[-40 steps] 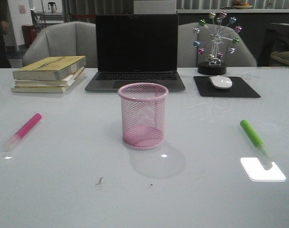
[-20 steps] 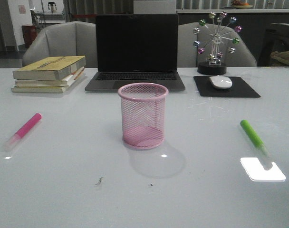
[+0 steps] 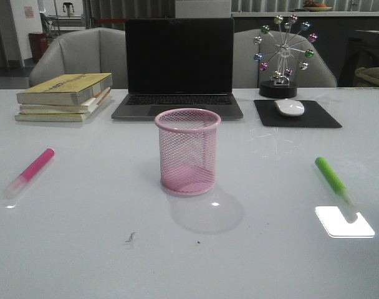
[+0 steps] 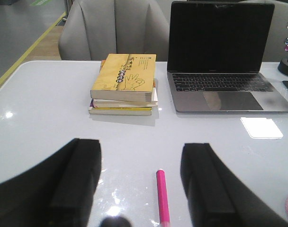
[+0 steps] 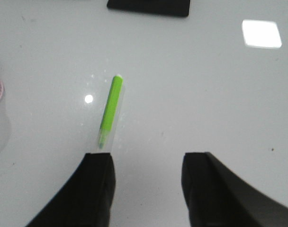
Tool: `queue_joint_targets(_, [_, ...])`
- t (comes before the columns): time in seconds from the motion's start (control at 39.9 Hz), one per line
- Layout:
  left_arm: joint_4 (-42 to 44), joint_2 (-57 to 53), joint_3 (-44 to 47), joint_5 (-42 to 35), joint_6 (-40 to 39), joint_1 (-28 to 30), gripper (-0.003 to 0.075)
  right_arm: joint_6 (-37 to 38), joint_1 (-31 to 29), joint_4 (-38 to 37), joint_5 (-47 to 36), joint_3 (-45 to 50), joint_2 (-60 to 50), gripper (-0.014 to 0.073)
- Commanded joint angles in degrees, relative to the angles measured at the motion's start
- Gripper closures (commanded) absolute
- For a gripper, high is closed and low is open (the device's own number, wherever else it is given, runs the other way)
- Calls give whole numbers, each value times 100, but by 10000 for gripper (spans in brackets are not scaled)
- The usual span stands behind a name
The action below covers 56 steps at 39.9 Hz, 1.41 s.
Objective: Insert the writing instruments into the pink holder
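The pink mesh holder (image 3: 187, 151) stands upright and empty at the table's middle in the front view. A hot pink highlighter (image 3: 30, 172) lies flat at the left, a bright green highlighter (image 3: 334, 180) at the right, each with a clear cap toward the near side. Neither arm shows in the front view. In the left wrist view my left gripper (image 4: 141, 182) is open above the table, the pink highlighter (image 4: 162, 196) lying between its fingers, nearer the right one. In the right wrist view my right gripper (image 5: 146, 189) is open, the green highlighter (image 5: 110, 111) just beyond its left fingertip.
A stack of books (image 3: 65, 96) sits at the back left, a shut-off laptop (image 3: 179, 68) behind the holder, and a mouse on a black pad (image 3: 295, 113) with a small ferris-wheel ornament (image 3: 280, 56) at the back right. A bright light reflection (image 3: 344, 221) lies near the green highlighter.
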Motion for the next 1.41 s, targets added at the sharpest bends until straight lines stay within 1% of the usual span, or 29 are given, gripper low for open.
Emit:
queue_joint_targets(0.0, [-50, -16, -211, -421, -70, -44, 273, -23, 104, 55, -142, -638, 616, 147])
queue_joint_targets(0.18, [-50, -16, -211, -421, -70, -44, 273, -23, 268, 60, 464, -1745, 1959, 147])
queue_joint_targets(0.4, [-50, -16, -211, -421, -70, -44, 273, -28, 298, 74, 1802, -3428, 3724, 147])
queue_joint_targets(0.55, [-50, -16, -211, -431, -70, -44, 273, -28, 298, 118, 2207, -4194, 4552, 147])
queue_joint_targets(0.65, [-50, -16, -211, -431, -70, -44, 273, -66, 298, 256, 2275, -4581, 4943, 147])
queue_joint_targets(0.83, [-50, -16, -211, -431, -70, -44, 273, -66, 304, 456, 2400, -4908, 5455, 147])
queue_joint_targets(1.08, [-50, -16, -211, -431, -70, -44, 273, -213, 364, 537, 2472, -4908, 5879, 147])
queue_joint_targets(1.38, [-50, -16, -211, -431, -60, -44, 273, -213, 427, 537, 2207, -4908, 6152, 147])
